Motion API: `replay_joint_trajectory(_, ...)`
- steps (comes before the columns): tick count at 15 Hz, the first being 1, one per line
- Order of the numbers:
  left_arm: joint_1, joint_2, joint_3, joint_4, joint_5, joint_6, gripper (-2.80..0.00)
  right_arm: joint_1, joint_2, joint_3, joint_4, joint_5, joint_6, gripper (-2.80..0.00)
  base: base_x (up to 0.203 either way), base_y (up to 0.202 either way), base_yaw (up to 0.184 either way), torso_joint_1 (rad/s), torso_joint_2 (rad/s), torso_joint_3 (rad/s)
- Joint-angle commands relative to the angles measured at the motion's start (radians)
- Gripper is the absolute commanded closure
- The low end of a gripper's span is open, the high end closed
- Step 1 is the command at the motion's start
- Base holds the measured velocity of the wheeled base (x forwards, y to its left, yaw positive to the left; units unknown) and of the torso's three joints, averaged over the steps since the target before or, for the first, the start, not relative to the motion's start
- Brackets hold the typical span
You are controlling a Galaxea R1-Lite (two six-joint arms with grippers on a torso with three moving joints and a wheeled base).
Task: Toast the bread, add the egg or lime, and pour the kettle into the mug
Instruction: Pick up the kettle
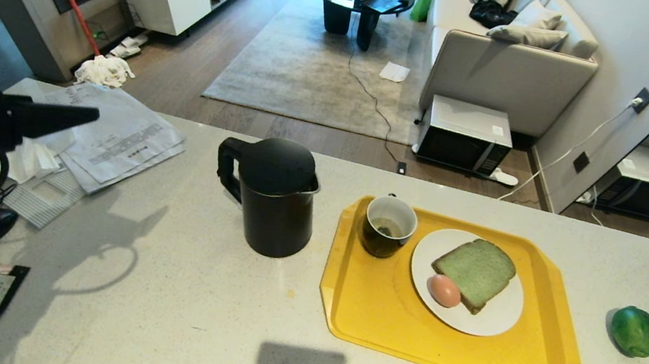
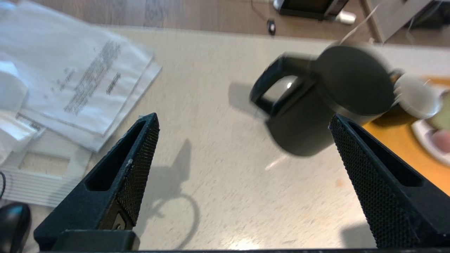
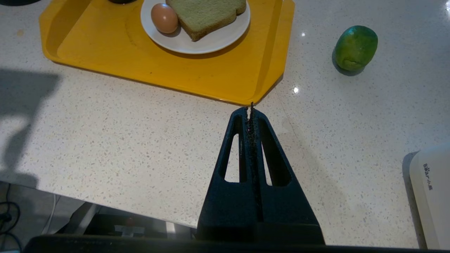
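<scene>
Speckled counter [image 1: 148,310] carrying kettle [image 1: 273,197], handle at 9 o'clock. Left gripper [image 2: 242,123] hovering spread; right gripper [image 3: 251,109] pressed together. Risk: misaligned approach tipping kettle onto mug [image 1: 389,226].

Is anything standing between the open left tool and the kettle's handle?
Nothing visible does. The left tool hangs open above bare counter, apart from the kettle, whose handle faces it. The papers lie off to the side.
</scene>
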Motion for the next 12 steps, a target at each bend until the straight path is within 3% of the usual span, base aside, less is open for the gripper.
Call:
replay_joint_trajectory(1, 0.037, 0.129, 0.102, -0.174, -0.03, 0.04, -2.8, 0.001, 0.001, 0.0, 0.0, 0.0, -0.002, 0.0, 0.0, 0.0, 0.0, 0.0, 0.0, 0.0)
replay_joint_trajectory(6, 0.045, 0.42, 0.216, -0.764, -0.095, 0.05, -2.8, 0.001, 0.001, 0.0, 0.0, 0.0, -0.001, 0.0, 0.0, 0.0, 0.0, 0.0, 0.0, 0.0)
replay_joint_trajectory(9, -0.005, 0.482, 0.256, -0.924, -0.103, -0.001, -2.8, 0.001, 0.001, 0.0, 0.0, 0.0, -0.001, 0.0, 0.0, 0.0, 0.0, 0.0, 0.0, 0.0)
replay_joint_trajectory(12, -0.027, 0.511, 0.258, -1.023, -0.104, -0.008, -2.8, 0.001, 0.001, 0.0, 0.001, 0.0, -0.001, 0.0, 0.0, 0.0, 0.0, 0.0, 0.0, 0.0)
